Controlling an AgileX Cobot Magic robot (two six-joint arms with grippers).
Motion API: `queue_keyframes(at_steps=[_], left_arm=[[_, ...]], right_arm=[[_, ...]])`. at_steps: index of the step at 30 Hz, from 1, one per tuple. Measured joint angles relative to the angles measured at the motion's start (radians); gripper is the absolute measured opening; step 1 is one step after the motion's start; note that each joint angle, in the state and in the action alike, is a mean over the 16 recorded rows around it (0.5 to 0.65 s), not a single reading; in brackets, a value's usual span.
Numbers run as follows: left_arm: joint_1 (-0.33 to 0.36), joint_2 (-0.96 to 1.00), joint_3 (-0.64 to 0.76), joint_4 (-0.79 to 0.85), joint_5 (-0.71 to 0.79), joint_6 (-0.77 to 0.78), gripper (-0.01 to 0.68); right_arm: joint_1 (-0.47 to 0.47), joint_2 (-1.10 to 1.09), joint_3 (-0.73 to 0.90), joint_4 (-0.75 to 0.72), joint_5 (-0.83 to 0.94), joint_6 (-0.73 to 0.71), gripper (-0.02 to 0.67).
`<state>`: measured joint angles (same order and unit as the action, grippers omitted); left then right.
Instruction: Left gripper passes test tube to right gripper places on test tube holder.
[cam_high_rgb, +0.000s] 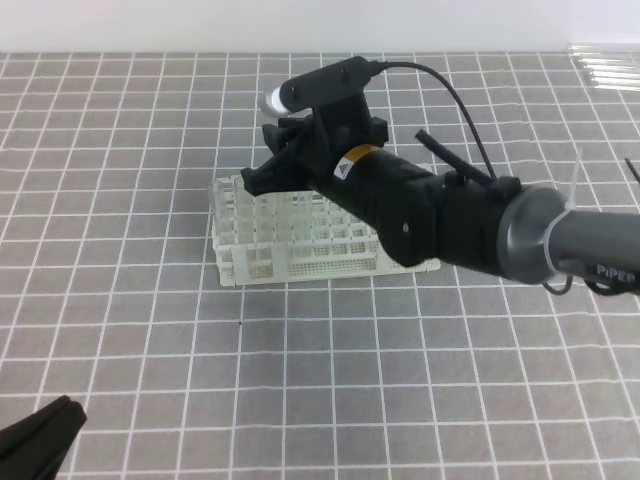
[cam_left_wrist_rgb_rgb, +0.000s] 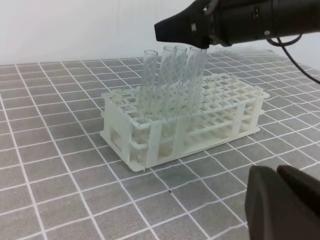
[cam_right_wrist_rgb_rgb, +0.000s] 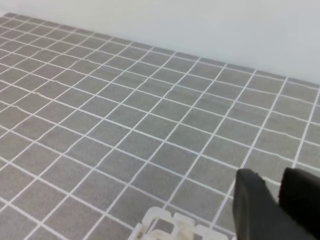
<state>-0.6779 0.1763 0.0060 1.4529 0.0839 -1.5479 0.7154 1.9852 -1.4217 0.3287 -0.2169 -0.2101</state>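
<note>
Right gripper (cam_left_wrist_rgb_rgb: 202, 44), arm extended leftward across the table (cam_high_rgb: 120, 330), hovers over the test tube holder (cam_left_wrist_rgb_rgb: 220, 107), fingers clamped on the test tube (cam_left_wrist_rgb_rgb: 194, 75) seated there beside three others. Left gripper (cam_left_wrist_rgb_rgb: 277, 200) low, fingers together.

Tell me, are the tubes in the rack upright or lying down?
Roughly upright, leaning slightly: four tubes stand in the rack, open tops up, under the right gripper.

Right arm (cam_high_rgb: 570, 240): grey tube lettered PiPER, black wrist housing, yellow warning-triangle sticker (cam_high_rgb: 352, 160), silver-tipped black cylinder (cam_high_rgb: 315, 87) on top with a black cable (cam_high_rgb: 450, 95) looping back. Right pincer (cam_high_rgb: 262, 178) black, blocky. Left pincer (cam_left_wrist_rgb_rgb: 282, 202) matte black with rounded fingers.
</note>
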Motion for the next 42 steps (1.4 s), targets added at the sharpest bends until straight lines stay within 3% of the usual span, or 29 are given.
queue_keyframes(at_steps=[12, 26, 30, 35, 42], left_arm=[[0.0, 0.0, -0.001, 0.0, 0.0, 0.0, 0.0], [0.0, 0.001, 0.001, 0.0, 0.001, 0.001, 0.0], [0.0, 0.0, 0.001, 0.0, 0.001, 0.001, 0.0], [0.0, 0.0, -0.001, 0.0, 0.0, 0.0, 0.0], [0.0, 0.001, 0.001, 0.0, 0.001, 0.001, -0.001]], right_arm=[[0.01, -0.01, 0.054, -0.003, -0.076, 0.01, 0.117], [0.017, -0.067, 0.061, 0.006, 0.049, 0.017, 0.374], [0.02, -0.106, 0.064, 0.004, 0.09, 0.008, 0.412], [0.022, -0.171, 0.066, 0.001, 0.15, -0.008, 0.384], [0.022, -0.541, 0.315, -0.003, 0.304, -0.028, 0.192]])
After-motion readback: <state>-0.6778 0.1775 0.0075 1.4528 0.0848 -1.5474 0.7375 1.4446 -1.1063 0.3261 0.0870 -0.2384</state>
